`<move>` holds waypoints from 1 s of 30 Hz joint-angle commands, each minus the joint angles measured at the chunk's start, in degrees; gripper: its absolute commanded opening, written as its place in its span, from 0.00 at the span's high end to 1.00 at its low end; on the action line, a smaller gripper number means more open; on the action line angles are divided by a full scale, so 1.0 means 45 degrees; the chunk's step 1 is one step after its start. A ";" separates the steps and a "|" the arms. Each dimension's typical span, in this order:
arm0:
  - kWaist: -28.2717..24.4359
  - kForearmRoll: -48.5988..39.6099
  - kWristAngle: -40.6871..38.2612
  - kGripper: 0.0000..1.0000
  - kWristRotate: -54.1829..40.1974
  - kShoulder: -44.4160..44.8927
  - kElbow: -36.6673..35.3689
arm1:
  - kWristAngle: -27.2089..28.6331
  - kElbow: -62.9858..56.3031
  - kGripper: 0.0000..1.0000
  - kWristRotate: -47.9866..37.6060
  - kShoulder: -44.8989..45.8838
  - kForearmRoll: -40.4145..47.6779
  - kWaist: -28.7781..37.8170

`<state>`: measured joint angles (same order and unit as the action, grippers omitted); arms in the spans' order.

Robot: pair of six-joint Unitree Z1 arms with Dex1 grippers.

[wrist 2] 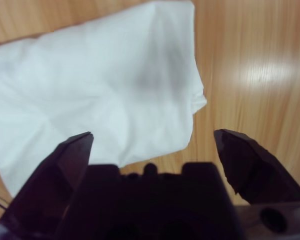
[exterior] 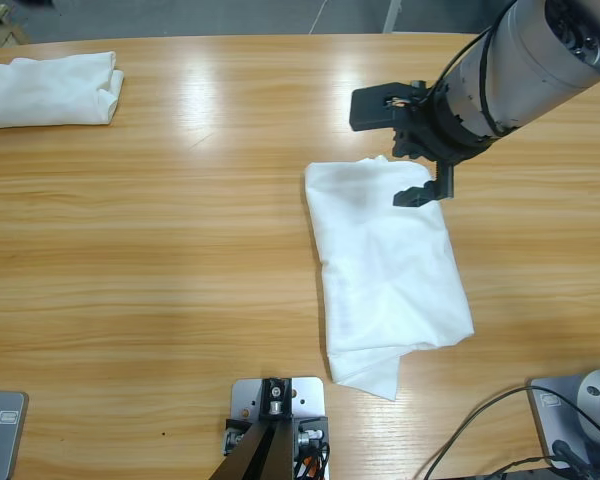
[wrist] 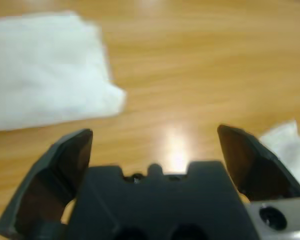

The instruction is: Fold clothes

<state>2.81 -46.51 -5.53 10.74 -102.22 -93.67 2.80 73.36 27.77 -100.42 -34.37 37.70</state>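
I am holding the right gripper (exterior: 408, 150) with its jaws spread wide and gripping nothing. It is hovering over the far edge of the shirt (exterior: 385, 270); in its wrist view the jaws are framing a corner of that white cloth (wrist 2: 100, 85) with bare wood beside it. The left gripper (wrist: 155, 150) is also standing spread and empty, looking across bare table (wrist: 200, 60). A white cloth is lying beyond it on one side and a scrap of white is showing at the other edge; I cannot tell which garments these are, and this gripper is not showing in the high view. Moving outward, the shirt is lying right of the table's (exterior: 180, 250) middle, already gathered into a rough oblong. Its near end is looking loose, with a corner poking out at the bottom and the long sides running uneven. I am seeing no logo on the upturned face. Well apart, at the far left corner, a second white pile (exterior: 50, 90) is sitting neatly folded. I am judging the task as well along: one garment looks finished, and the shirt is probably needing one more fold or a tidy of that loose end.
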 commanded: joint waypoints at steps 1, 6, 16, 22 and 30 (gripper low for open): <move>-0.1147 -0.4513 0.1683 0.03 0.1341 -0.5113 -0.6126 | 0.0066 -0.1228 0.00 -0.0145 0.0148 0.0205 -0.0342; -0.1526 -0.4728 0.2007 0.03 0.1294 -0.7242 -0.7271 | -0.0145 -0.2024 0.00 -0.0137 0.0070 0.0869 -0.0967; -0.2897 -0.6462 0.2011 0.03 0.1114 -1.0469 -1.1700 | -0.0418 -0.2310 0.00 -0.0152 -0.0965 0.1681 -0.1350; -0.2753 -0.7599 0.2011 0.03 0.0477 -1.1805 -1.2563 | -0.0407 -0.2302 0.00 -0.0149 -0.1160 0.1795 -0.1581; -0.2753 -0.8505 0.1995 0.03 0.0333 -1.2367 -1.2755 | -0.0375 -0.2192 0.00 -0.0176 -0.1395 0.1857 -0.1581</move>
<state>-9.75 -80.32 2.77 13.13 -151.62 -150.36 2.07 64.48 27.75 -103.49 -26.68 31.58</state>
